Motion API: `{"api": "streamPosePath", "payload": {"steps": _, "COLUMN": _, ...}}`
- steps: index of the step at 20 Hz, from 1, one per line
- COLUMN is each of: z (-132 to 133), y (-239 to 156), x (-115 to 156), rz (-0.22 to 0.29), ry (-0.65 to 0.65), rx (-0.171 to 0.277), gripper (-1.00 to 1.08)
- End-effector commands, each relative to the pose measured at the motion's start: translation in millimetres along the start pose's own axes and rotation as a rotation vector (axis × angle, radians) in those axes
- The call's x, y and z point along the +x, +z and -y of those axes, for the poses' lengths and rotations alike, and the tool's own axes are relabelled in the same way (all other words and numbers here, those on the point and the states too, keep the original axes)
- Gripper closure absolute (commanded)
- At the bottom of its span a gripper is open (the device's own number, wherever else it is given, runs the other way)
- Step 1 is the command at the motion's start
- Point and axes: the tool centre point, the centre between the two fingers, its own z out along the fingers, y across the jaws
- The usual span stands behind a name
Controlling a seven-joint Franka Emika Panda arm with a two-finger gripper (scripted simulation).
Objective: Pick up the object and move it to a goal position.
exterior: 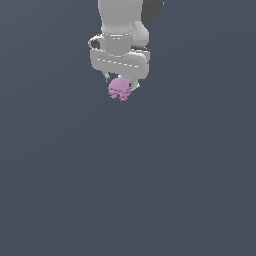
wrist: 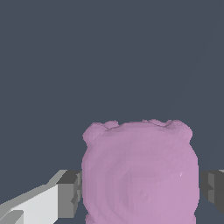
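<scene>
Pink lumpy object (wrist: 140, 173) fills the wrist view, pinched between both fingers (wrist: 70, 192) of the gripper (exterior: 120, 84), closed snug on it. Looks like the carry stage; next it needs steady transport, though no goal marker shows.

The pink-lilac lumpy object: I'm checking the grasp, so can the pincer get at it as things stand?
Probably yes: the pink-lilac lumpy object sits between the pincer's grey fingers, nothing blocking.
</scene>
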Motion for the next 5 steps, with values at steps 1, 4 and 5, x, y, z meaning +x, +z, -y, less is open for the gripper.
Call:
{"api": "streamPosePath", "payload": {"steps": 1, "z": -2.6, "y": -6.5, "x": -1.3, "rz": 0.002, "ry": -0.001, "rx": -0.001, "gripper": 1.08}}
{"api": "streamPosePath", "payload": {"steps": 4, "z": -3.8, "y": -9.8, "x": -1.5, "rz": 0.002, "ry": -0.001, "rx": -0.001, "gripper": 1.08}}
{"api": "streamPosePath", "payload": {"steps": 5, "z": -3.9, "y": -10.0, "x": -1.5, "rz": 0.002, "ry": -0.001, "rx": -0.001, "gripper": 1.08}}
